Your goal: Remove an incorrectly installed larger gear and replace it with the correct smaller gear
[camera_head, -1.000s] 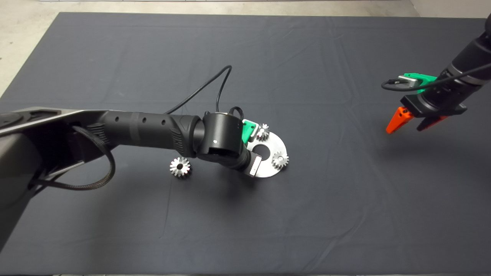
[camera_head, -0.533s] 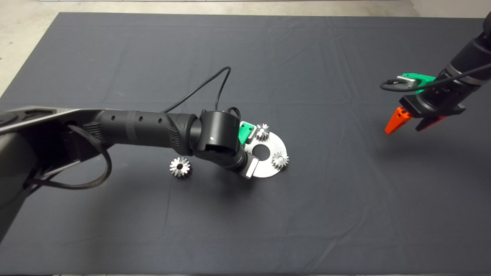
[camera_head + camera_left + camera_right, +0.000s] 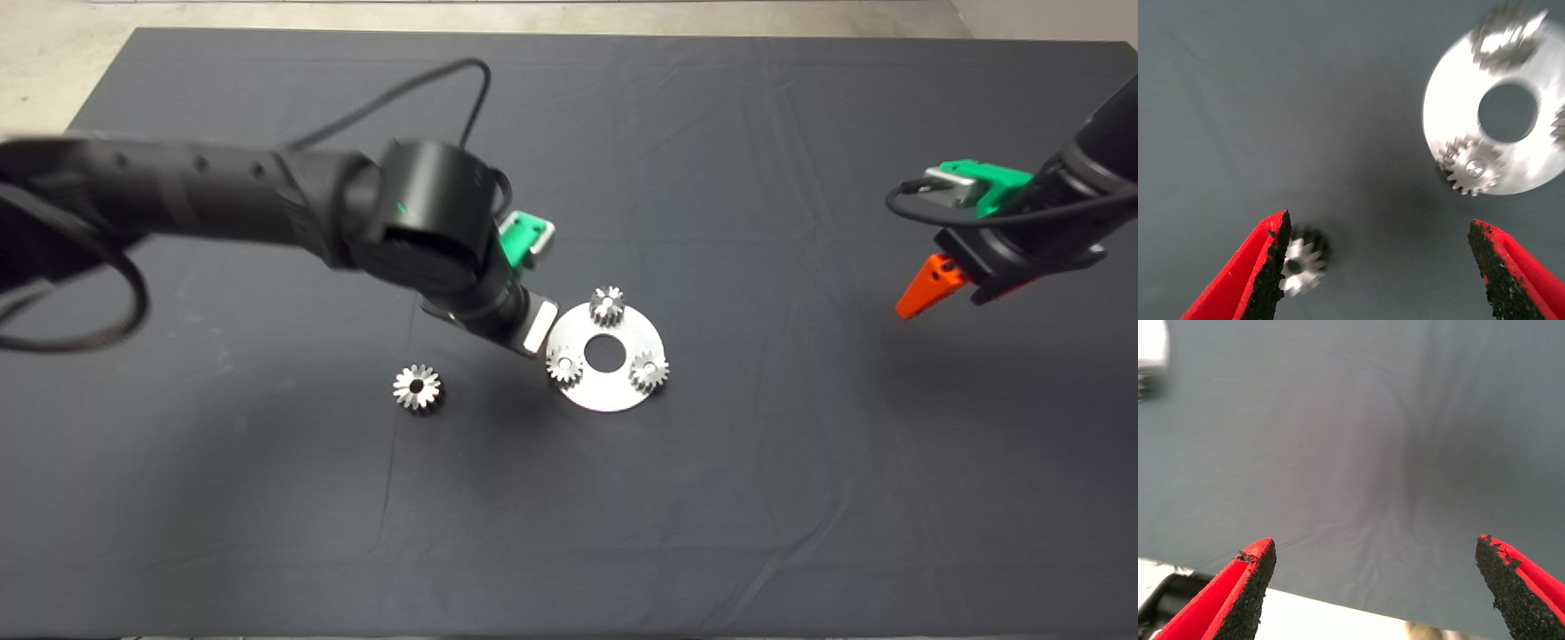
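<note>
Left gripper (image 3: 1381, 267) wide open, empty, above mat (image 3: 800, 489) between larger gear (image 3: 417, 388) and disc (image 3: 607, 397); right gripper (image 3: 1375, 587) open, idle.

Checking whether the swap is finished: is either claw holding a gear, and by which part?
Nothing is held. The left claw is open above the mat, and the right claw is open too, off to the right.
</note>
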